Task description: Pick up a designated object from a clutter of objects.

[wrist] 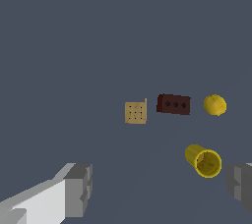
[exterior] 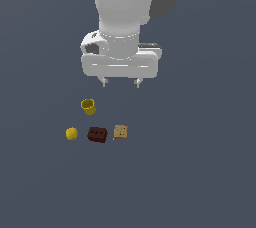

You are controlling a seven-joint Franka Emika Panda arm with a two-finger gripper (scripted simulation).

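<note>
The small yellow ball [exterior: 71,133] lies on the grey floor at the exterior view's left end of a row; it also shows in the wrist view [wrist: 215,105]. Beside it are the dark red-brown dotted block [exterior: 97,134] [wrist: 173,104] and the tan cracker-like box [exterior: 120,132] [wrist: 136,112]. The yellow hollow cup [exterior: 88,106] [wrist: 204,160] stands upright behind the row. My gripper [exterior: 121,83] hangs open and empty above and behind the items, touching none. Its grey fingertips [wrist: 78,189] show wide apart in the wrist view.
The floor [exterior: 200,172] is plain dark grey-blue around the four items. My white arm [exterior: 130,7] fills the upper middle of the exterior view.
</note>
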